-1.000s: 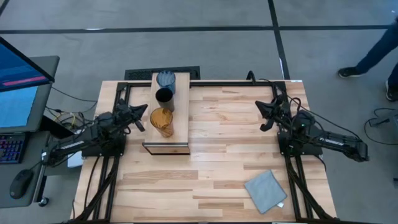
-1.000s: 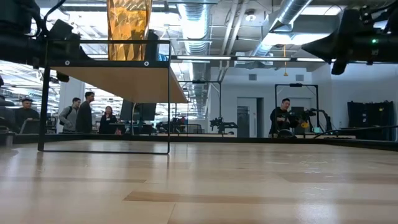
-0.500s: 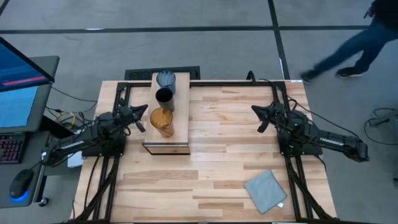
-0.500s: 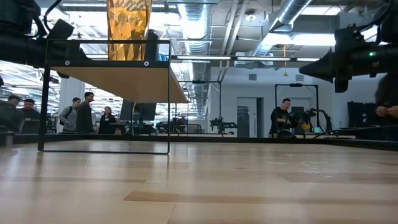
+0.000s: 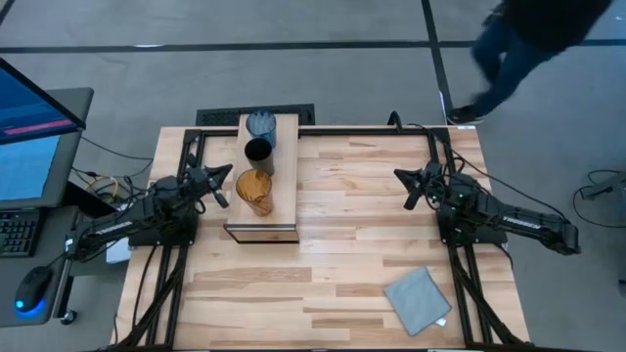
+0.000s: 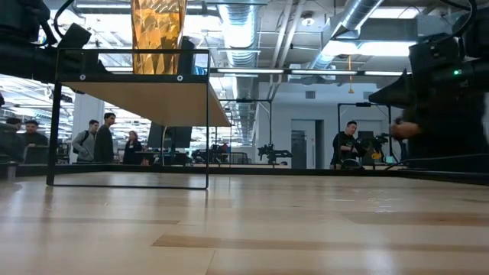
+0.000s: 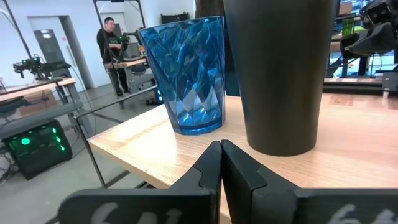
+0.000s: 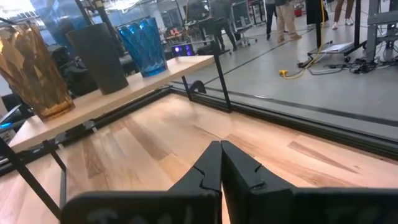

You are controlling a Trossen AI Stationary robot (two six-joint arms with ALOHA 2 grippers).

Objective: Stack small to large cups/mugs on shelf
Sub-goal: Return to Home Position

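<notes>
The shelf point(image 5: 279, 217) stands on the left back part of the table point(image 5: 352, 244), with one short end at the table's back edge. Three cups stand on it in a row, each on its own. The blue cup point(image 5: 261, 125) is at the back end, the black cup point(image 5: 258, 152) is just beside it, and the amber cup point(image 5: 254, 189) comes next. Past the amber cup there is a bare bit of shelf before the front end. The left gripper point(image 7: 221, 146) hangs just beside the shelf's left edge, level with the black cup, its fingers pressed together and holding nothing. The right gripper point(image 8: 221, 145) is well apart, over the right side, pinched closed and empty too. Wide bare wood lies between it and the shelf. A grey cloth point(image 5: 418, 300) lies near the front right corner.
</notes>
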